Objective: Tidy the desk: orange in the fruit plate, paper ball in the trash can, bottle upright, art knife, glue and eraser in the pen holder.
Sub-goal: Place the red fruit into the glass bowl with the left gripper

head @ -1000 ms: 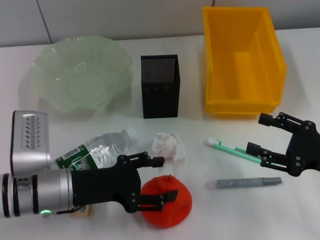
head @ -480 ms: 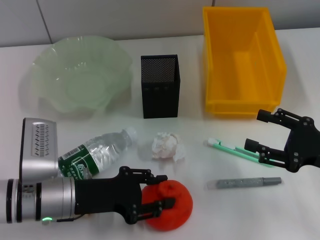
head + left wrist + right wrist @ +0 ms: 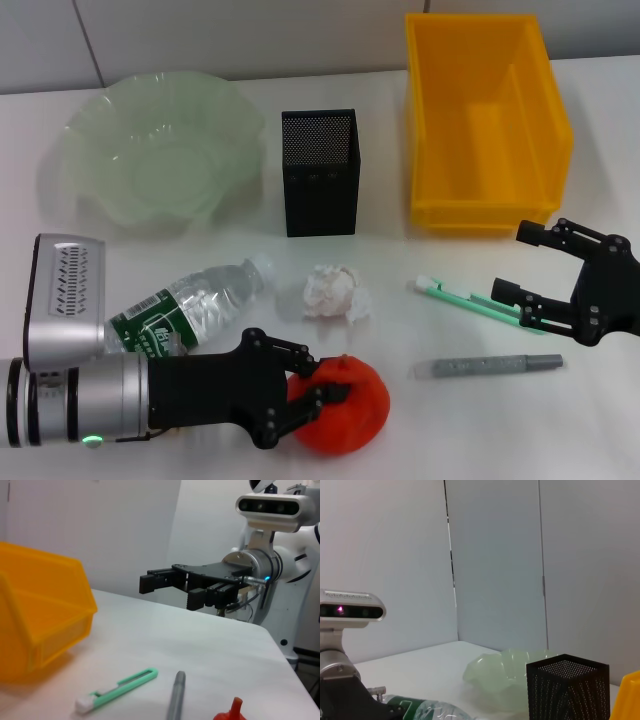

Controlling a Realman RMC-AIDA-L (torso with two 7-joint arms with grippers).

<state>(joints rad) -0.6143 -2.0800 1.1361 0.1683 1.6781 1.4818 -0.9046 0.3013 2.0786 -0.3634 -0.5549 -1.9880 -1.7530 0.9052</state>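
The red-orange orange (image 3: pixel 350 410) sits at the table's front, and my left gripper (image 3: pixel 325 378) is shut on its left side. Its stem (image 3: pixel 233 707) peeks into the left wrist view. The bottle (image 3: pixel 200 300) lies on its side behind my left arm, also seen as bottle (image 3: pixel 432 711). The paper ball (image 3: pixel 330 290) rests mid-table. My right gripper (image 3: pixel 508 264) hovers open over the handle end of the green art knife (image 3: pixel 465 298). The grey glue stick (image 3: pixel 490 366) lies in front of it. The eraser is hidden.
The fruit plate (image 3: pixel 100 115) stands at the back left, the black mesh pen holder (image 3: pixel 320 185) at the back middle, and the yellow trash can (image 3: pixel 480 215) at the back right. My left arm's silver body (image 3: pixel 70 390) covers the front left corner.
The left gripper's fingers have closed from an open straddle onto the orange, and the orange has shifted slightly. The right gripper has hardly moved.
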